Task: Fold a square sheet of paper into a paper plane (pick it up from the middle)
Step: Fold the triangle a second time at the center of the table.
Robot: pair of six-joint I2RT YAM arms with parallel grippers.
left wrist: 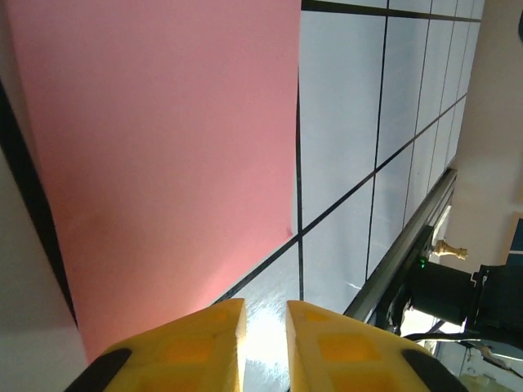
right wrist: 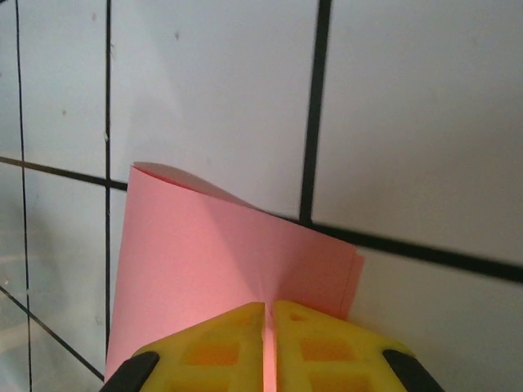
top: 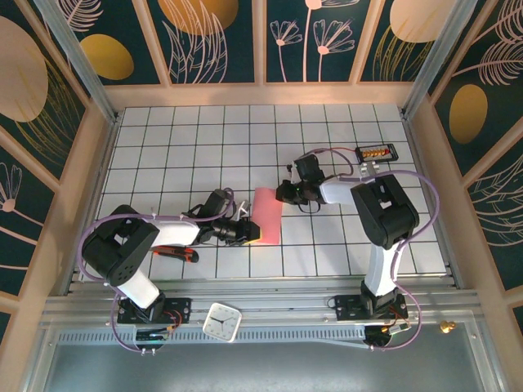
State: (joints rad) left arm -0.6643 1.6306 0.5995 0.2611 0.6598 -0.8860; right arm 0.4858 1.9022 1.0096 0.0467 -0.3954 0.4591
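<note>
The square sheet of paper (top: 268, 214) lies folded double as a narrow salmon-pink strip in the middle of the gridded table (top: 196, 147). My right gripper (top: 280, 193) is nearly shut over its far right edge. In the right wrist view the paper (right wrist: 221, 253) runs under the yellow fingertips (right wrist: 237, 327) of that gripper (right wrist: 268, 309), with neither layer pinched and the fold curling up at the far end. My left gripper (top: 249, 232) sits low at the strip's near left corner. In the left wrist view its jaws (left wrist: 265, 314) stand slightly open over bare tile, with the paper (left wrist: 163, 147) just beside the left finger.
A red-handled black tool (top: 176, 254) lies under the left arm near the table's front edge. A small white square clock (top: 221, 321) rests on the front rail. A black holder with orange pieces (top: 377, 152) sits at the back right. Wooden walls enclose the table.
</note>
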